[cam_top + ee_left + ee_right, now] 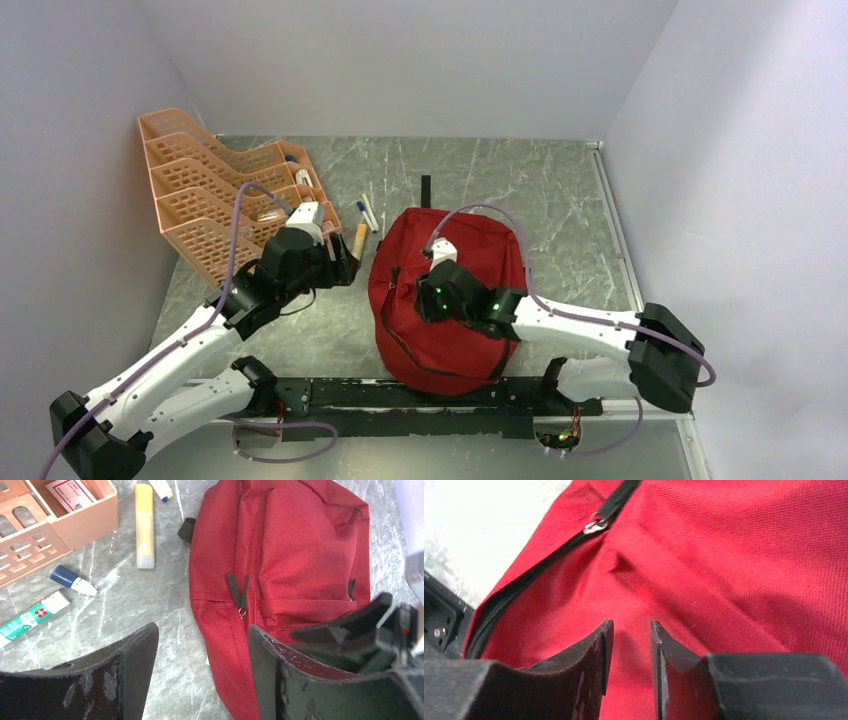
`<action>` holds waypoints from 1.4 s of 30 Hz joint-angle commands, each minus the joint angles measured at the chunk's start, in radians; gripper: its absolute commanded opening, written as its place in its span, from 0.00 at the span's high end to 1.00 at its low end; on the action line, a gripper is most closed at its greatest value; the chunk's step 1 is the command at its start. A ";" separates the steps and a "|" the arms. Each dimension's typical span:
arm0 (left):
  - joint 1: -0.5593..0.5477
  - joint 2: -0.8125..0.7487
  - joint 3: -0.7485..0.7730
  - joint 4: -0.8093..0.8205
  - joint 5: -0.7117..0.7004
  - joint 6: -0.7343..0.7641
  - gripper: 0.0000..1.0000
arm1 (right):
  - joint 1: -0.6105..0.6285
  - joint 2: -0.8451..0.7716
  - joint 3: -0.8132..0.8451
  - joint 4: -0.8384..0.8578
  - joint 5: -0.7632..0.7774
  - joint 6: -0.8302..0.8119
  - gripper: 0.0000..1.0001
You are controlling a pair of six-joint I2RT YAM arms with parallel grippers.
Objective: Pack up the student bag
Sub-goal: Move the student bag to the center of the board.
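Grey-green marbled table [560,200] lies between plain white walls, with two arms bolted at its near edge. One student bag [480,250] lies just beyond the bases, at the middle of the table, red and slumped.

Two end effectors are in view. The right end effector [432,292] hangs over the bag's left half. Its own camera shows the jaws released, a narrow gap apart, close above the red fabric. Only that view shows one silver zipper slider [596,526], at 11 o'clock from the jaws, on a black zipper line.

The left end effector [343,268] sits at the bag's 9 o'clock, well above the table. Its jaws are released and wide apart, with bare table and the bag's edge showing between them. Only its camera shows two black zipper pulls [237,590] side by side on the bag's front.

Farther out, at the bag's 10 o'clock, lies one yellow stick [359,240]. Two pens [368,213] lie at 11 o'clock and one black strap [425,190] points out at 12 o'clock. One orange tray rack [215,195] stands at the far left.

The left wrist view alone adds one blue-capped bottle [72,580] and one green-and-white tube [32,617] on the table, and one printed card [70,492] in a rack compartment.
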 commanded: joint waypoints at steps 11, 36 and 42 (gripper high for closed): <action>-0.004 -0.033 0.022 -0.068 -0.044 0.014 0.30 | -0.346 0.169 -0.029 0.227 0.082 -0.007 0.61; -0.004 -0.030 0.060 -0.140 -0.095 0.050 0.29 | -0.874 0.434 0.280 0.247 0.051 -0.148 0.52; -0.004 -0.042 0.053 -0.150 -0.115 0.049 0.29 | -0.903 0.411 0.380 0.180 0.022 -0.155 0.50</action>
